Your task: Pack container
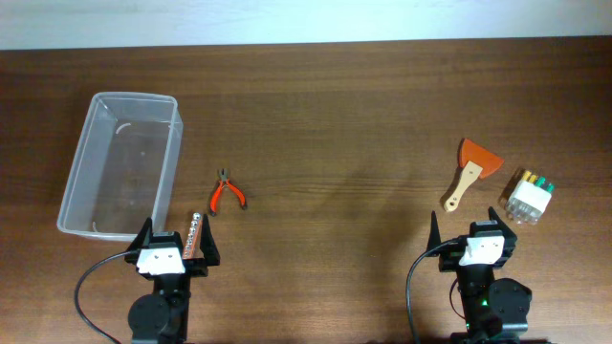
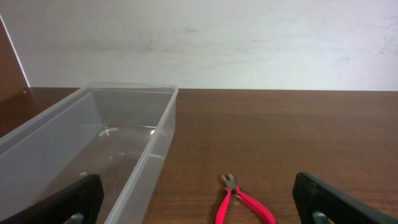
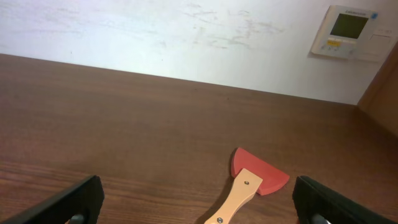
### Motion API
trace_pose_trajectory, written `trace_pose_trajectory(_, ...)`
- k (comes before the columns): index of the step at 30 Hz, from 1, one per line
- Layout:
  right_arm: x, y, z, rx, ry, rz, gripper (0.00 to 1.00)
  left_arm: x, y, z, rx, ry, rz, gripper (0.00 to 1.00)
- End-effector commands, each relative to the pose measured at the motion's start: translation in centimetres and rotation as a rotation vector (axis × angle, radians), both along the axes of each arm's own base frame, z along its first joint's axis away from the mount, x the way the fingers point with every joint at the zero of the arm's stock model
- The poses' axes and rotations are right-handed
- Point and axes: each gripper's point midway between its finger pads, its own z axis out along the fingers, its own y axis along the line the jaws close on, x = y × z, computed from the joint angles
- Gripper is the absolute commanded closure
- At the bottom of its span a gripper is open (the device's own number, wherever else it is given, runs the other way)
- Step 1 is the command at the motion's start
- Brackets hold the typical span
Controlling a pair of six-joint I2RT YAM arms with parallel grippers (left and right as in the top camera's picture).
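Observation:
The clear plastic container [image 1: 120, 164] lies empty at the left of the table; it also shows in the left wrist view [image 2: 87, 149]. Red-handled pliers [image 1: 227, 194] lie right of it, and in the left wrist view [image 2: 242, 202] they lie between my open left fingers [image 2: 199, 208]. A row of metal bits on a holder [image 1: 194, 232] lies by my left gripper [image 1: 172, 250]. A scraper with a red blade and wooden handle [image 1: 470, 170] lies ahead of my open right gripper [image 1: 475, 244], also in the right wrist view [image 3: 252, 183]. A small clear box of coloured bits [image 1: 530, 196] lies at the far right.
The brown wooden table [image 1: 344, 124] runs to a white wall at the back. A wall control panel [image 3: 348, 31] shows in the right wrist view. Both arms sit at the table's front edge.

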Motion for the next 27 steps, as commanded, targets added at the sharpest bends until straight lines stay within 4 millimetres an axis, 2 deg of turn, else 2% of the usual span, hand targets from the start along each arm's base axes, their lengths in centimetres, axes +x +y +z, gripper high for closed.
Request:
trace_pose_trajectory(1, 0.0, 0.0, -0.3, 0.010, 0.001, -0.007, 0.01, 0.0, -0.1, -0.1, 0.018, 0.000, -0.012, 0.01)
trace_pose_trajectory(20, 0.0, 0.0, -0.3, 0.011, 0.000, -0.002, 0.01, 0.0, -0.1, -0.1, 0.018, 0.000, -0.011, 0.01)
trace_pose_trajectory(23, 0.0, 1.1, -0.2, 0.019, -0.004, 0.058, 0.01, -0.1, 0.7, 0.0, 0.020, -0.002, 0.036, 0.01)
trace_pose_trajectory(25, 0.0, 1.5, -0.1, 0.101, -0.005, 0.075, 0.01, -0.1, -0.1, -0.1, -0.002, 0.006, -0.007, 0.01)
trace_pose_trajectory(27, 0.0, 1.5, -0.1, 0.238, 0.000, 0.059, 0.01, -0.4, 0.4, -0.1, -0.122, 0.037, 0.030, 0.01)
